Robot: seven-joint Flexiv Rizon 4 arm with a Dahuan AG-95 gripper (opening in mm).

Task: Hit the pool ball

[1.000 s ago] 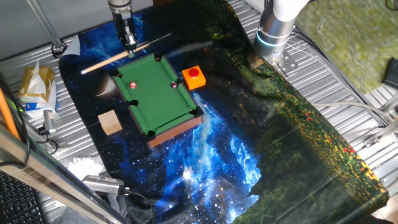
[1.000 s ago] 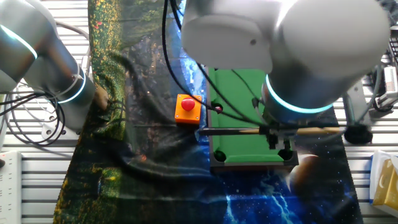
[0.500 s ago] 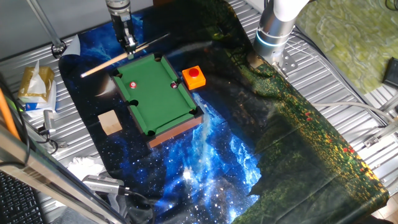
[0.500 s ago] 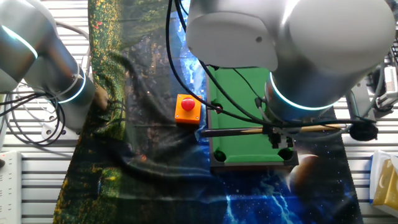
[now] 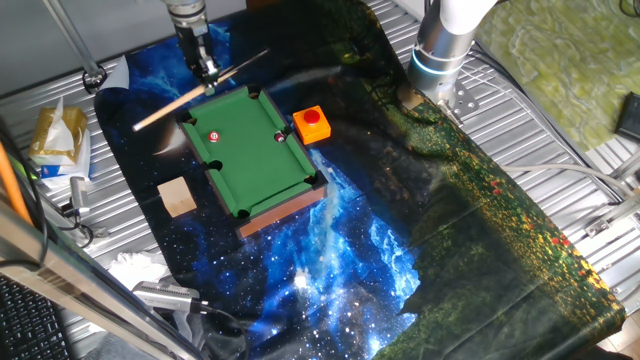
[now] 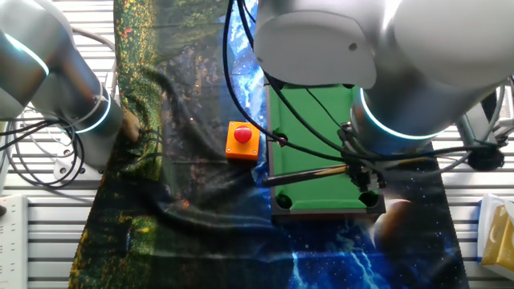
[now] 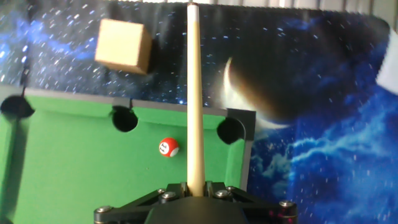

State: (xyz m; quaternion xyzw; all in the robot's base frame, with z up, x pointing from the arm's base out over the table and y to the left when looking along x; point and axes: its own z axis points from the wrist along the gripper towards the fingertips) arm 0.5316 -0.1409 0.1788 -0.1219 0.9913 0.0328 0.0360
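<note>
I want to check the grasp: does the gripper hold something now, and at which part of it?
Yes. The gripper is shut on the thin wooden cue stick, gripping it partway along the shaft, so both ends stick out, above the edge of the green mini pool table.

Locate the pool ball (image 5: 214, 136): you will see a very small, bright red sphere with a white spot, resting on the green felt of the mini pool table (image 5: 252, 150). In the fixed view that takes in the whole table, it lies in the half of the felt nearer the arm's end, close to the long rail on the wooden-block side, and well apart from the darker ball near the opposite rail. In the hand view, you will find the ball (image 7: 168, 147) just left of the cue shaft, its white spot bearing a dark marking too blurred to read, between two pockets along the rail.
</note>
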